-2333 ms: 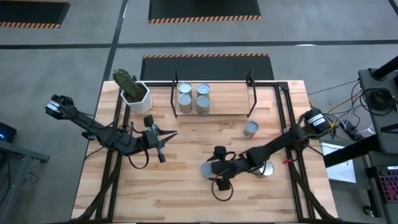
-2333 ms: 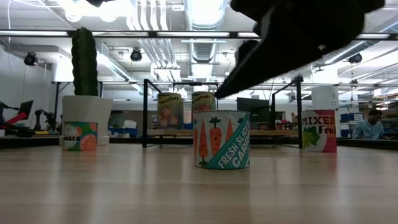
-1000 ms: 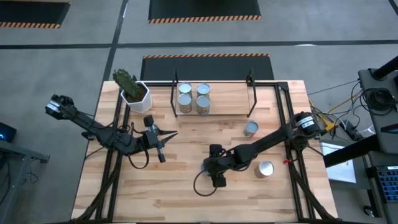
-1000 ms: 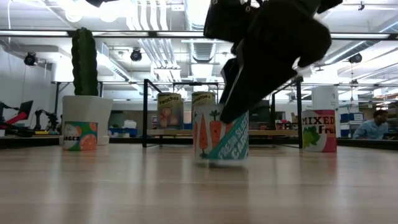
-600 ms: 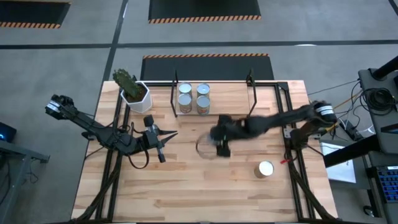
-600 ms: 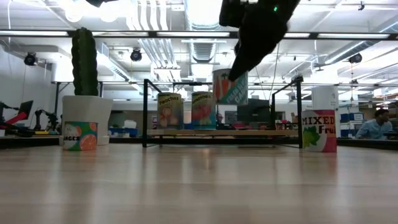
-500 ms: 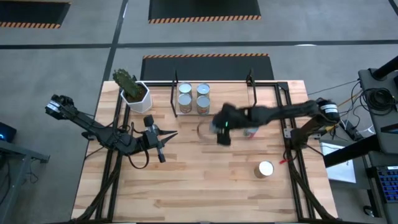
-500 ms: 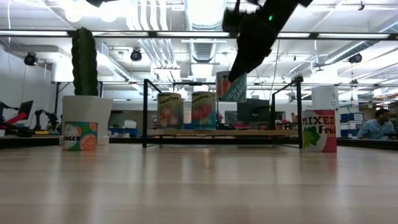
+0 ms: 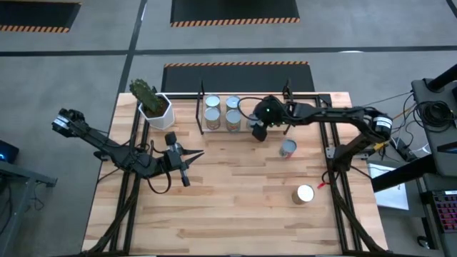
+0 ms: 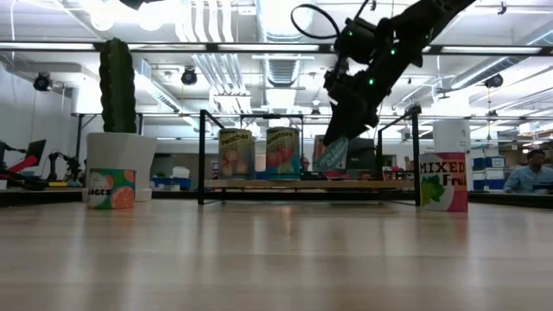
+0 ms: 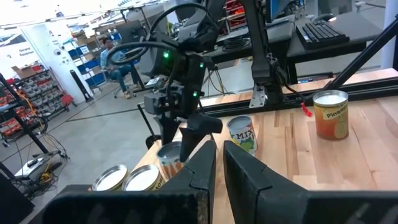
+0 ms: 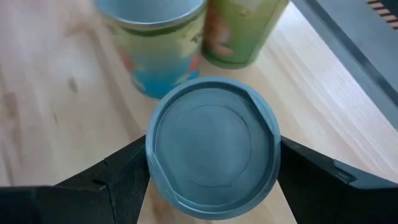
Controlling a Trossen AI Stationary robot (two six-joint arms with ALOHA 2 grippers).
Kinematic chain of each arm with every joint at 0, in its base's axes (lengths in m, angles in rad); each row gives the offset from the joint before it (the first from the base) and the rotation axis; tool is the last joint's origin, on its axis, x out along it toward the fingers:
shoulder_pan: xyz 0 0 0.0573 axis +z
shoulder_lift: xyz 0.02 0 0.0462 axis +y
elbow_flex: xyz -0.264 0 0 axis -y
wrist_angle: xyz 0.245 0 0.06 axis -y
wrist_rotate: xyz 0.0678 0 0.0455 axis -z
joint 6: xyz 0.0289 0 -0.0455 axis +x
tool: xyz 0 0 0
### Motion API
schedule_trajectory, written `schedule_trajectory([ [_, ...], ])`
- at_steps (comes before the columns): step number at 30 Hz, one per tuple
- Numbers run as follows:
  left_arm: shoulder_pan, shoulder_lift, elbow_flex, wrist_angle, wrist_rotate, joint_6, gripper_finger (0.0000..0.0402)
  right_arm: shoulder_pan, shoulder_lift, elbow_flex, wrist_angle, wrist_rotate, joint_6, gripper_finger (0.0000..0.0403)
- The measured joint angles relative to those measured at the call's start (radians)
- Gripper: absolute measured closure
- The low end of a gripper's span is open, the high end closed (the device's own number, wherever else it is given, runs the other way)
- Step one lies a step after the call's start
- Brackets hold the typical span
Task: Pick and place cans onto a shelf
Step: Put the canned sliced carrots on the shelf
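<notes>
Gripping a carrot-labelled can (image 10: pixel 332 154) tilted above the shelf (image 9: pixel 268 114), the right gripper (image 9: pixel 260 131) hangs just beside the cans (image 9: pixel 223 113) already standing on the board. The left gripper (image 9: pixel 187 165) waits clenched and empty over the counter (image 9: pixel 214 200). Two more cans (image 9: pixel 288 148) stand on the counter nearby.

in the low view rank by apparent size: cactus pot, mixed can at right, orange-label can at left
1. cactus pot, largest
2. mixed can
3. orange-label can, smallest

The two cans may be alike in true size; distance from the camera makes that unsure.
</notes>
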Motion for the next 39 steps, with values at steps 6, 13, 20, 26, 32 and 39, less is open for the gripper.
schedule_trajectory([
  [6, 0.0, 0.0, 0.0, 0.0, 0.0, 0.004, 0.0388, -0.001, 0.024, 0.001, 0.011, 0.0, -0.023, 0.011],
  [13, 0.0, 0.0, 0.0, 0.0, 0.0, 0.004, 0.0388, -0.003, 0.056, 0.003, 0.016, 0.008, -0.048, 0.011],
  [20, 0.0, 0.0, 0.0, 0.0, 0.0, 0.004, 0.0388, -0.005, 0.064, 0.003, 0.025, 0.008, -0.049, 0.0084],
  [26, 0.0, 0.0, 0.0, 0.0, 0.0, 0.004, 0.0388, -0.009, 0.064, 0.004, 0.026, 0.011, -0.053, 0.0049],
  [32, 0.0, 0.0, 0.0, 0.0, 0.0, 0.004, 0.0388, -0.009, 0.056, 0.052, -0.009, 0.011, -0.049, 0.0045],
  [39, 0.0, 0.0, 0.0, 0.0, 0.0, 0.004, 0.0388, 0.017, 0.029, 0.178, -0.197, 0.008, -0.064, 0.0052],
])
